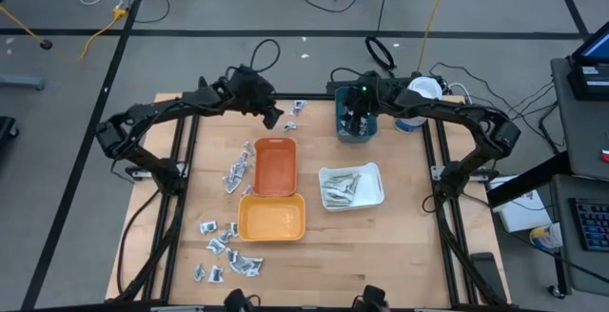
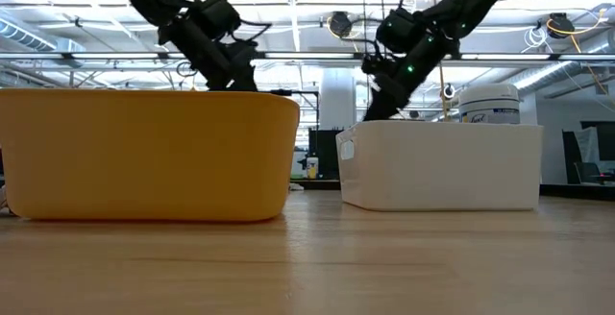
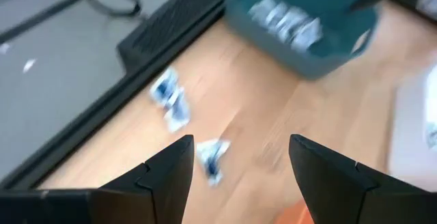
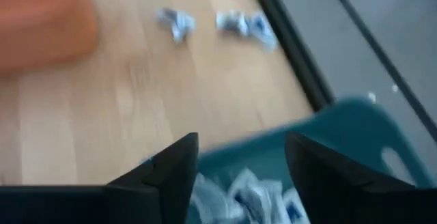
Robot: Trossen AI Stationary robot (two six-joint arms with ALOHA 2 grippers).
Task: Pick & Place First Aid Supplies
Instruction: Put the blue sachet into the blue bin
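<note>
**Clerk:** Item one: first aid supplies, small flat silvery-white sachets with blue marks (image 1: 228,241). Location?

**Checker:** Scattered on the wooden table (image 1: 381,245). One cluster at the near left, beside the yellow plastic tray (image 1: 272,219). A second group left of the orange plastic tray (image 1: 274,166). A few loose ones at the far edge (image 3: 212,157), near the left gripper (image 3: 239,176). More lie inside the teal plastic tray (image 1: 356,122), far centre. Slim pale green-white strips (image 1: 338,190) sit in the white plastic tray (image 1: 352,185).

**Clerk:** Handling?

**Checker:** Judged very light, thin, crinkly foil; likely slippery and prone to sliding on the wood. Not fragile. They lie flat, so a pinch from above on a raised or creased edge looks the best hold.

**Clerk:** Item two: left arm.

**Checker:** Reaches from the left side to the far edge, gripper just beyond the orange tray, tilted down over the loose sachets. Fingers (image 3: 160,176) spread, nothing between them.

**Clerk:** Item three: right arm.

**Checker:** Extends from the right to the far centre, right gripper (image 4: 239,176) directly above the teal tray, pointing down into it. Fingers (image 4: 167,173) apart, gripping nothing; sachets lie in the tray below.

**Clerk:** Other stock?

**Checker:** A white cylindrical tub with a blue label (image 2: 490,104), far right of the teal tray.
</note>
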